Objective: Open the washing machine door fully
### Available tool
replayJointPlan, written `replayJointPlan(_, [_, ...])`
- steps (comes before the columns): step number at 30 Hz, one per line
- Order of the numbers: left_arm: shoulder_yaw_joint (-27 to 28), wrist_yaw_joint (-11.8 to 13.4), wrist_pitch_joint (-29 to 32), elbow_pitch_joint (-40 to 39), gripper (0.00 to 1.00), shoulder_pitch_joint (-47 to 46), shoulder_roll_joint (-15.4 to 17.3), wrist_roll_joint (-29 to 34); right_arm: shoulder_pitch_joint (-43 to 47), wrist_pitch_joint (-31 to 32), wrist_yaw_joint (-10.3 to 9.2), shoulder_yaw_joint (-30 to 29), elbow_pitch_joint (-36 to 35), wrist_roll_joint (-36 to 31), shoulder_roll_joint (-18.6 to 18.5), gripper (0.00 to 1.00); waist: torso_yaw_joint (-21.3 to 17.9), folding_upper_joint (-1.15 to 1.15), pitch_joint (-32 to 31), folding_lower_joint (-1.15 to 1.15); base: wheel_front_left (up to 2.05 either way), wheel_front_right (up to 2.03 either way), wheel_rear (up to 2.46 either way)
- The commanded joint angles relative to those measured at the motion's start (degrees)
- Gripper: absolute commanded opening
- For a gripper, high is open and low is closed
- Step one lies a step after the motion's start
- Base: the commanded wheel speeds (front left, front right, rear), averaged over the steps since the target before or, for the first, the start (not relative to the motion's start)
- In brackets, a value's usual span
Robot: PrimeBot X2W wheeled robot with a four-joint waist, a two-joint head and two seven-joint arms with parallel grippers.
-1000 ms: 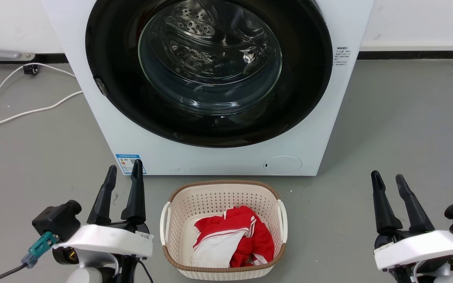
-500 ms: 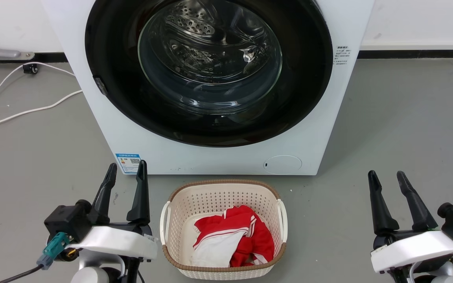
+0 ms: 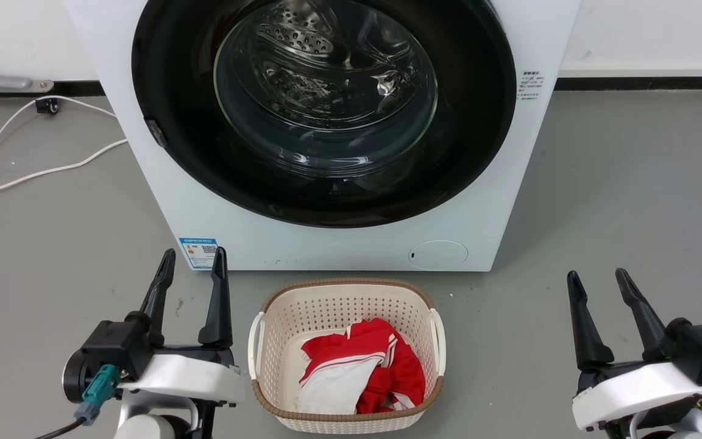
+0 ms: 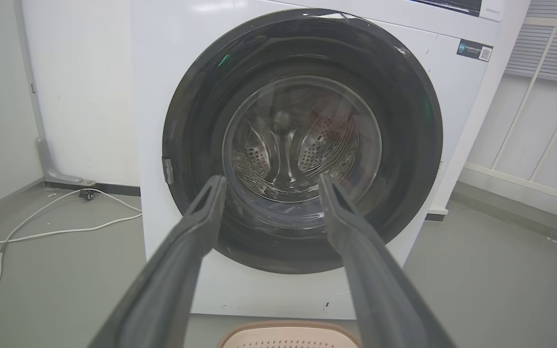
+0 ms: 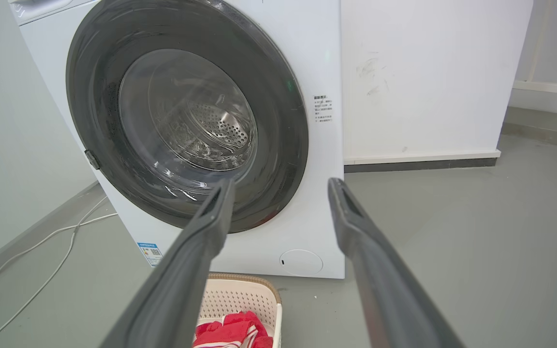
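The washing machine is a white front-loader standing on the floor ahead of me. Its washing machine door is a glossy black round door with a clear glass bowl, and it lies flush against the machine's front. A small grey latch piece sits on the door's left rim. My left gripper is open at the lower left, well short of the machine, holding nothing. My right gripper is open at the lower right, also holding nothing. The left wrist view frames the door between the open left gripper. In the right wrist view the door sits left of the open right gripper.
A cream laundry basket with a red and white cloth stands on the floor just before the machine, between my arms. White cables trail over the grey floor at the left. A white wall runs behind.
Both wrists have rolled a little and the gap between each pair of fingers is unchanged. The door has not moved.
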Motion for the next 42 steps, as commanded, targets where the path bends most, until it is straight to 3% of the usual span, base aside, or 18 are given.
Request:
replayJointPlan(1, [-0.26,0.31,-0.62,-0.44,1.00,0.26,0.38,1.46,0.27,0.12,-0.02,-0.04,-0.68,-1.57,0.11,1.00,0.02,0.00,0.01,0.00,0.00,0.00,0.00])
replayJointPlan(28, [-0.78,0.55,-3.57,1.36,1.00,1.26,-0.21,11.38,1.48,0.53,-0.03,0.01,-1.60,-13.18,0.19,1.00,0.36,0.00,0.09,0.00,0.00,0.00,0.00])
replayJointPlan(42, [0.29,-0.14,-3.83,2.41,1.00,1.41,-1.08,11.86,1.28,0.46,-0.03,-0.32,-1.08,-12.45,0.20,1.00,0.64,0.00,0.28,0.00,0.00,0.00,0.00])
